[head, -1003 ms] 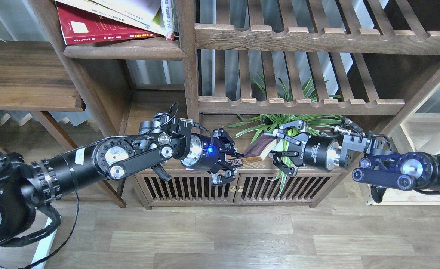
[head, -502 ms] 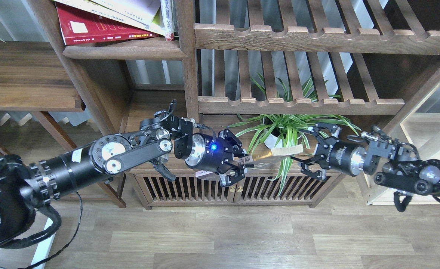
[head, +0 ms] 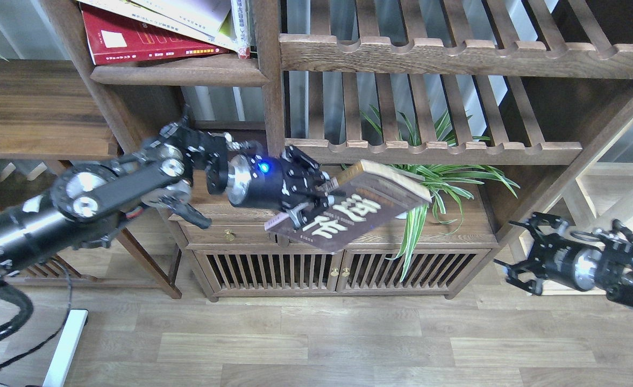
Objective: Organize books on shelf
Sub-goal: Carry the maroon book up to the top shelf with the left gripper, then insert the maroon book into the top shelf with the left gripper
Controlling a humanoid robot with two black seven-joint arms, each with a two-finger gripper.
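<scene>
Our left gripper (head: 316, 201) is clamped on one edge of the brown book (head: 356, 207), tilted in mid-air below the shelf (head: 179, 72); it may pivot or slip; our right gripper (head: 520, 258) hangs spread, empty, far right.

Glossy red paperback (head: 144, 40), matt dark-brown wooden shelf (head: 182, 72), smooth wood-plank floor (head: 316, 344), black metal left end effector (head: 316, 196)

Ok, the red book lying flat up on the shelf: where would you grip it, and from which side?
Take the red book by its front edge, coming straight in from the open front of the shelf. It lies flat at the bottom of a leaning pile of paler books, so only that near edge is exposed. The pile would probably slide; the right gripper is free to steady it.
</scene>
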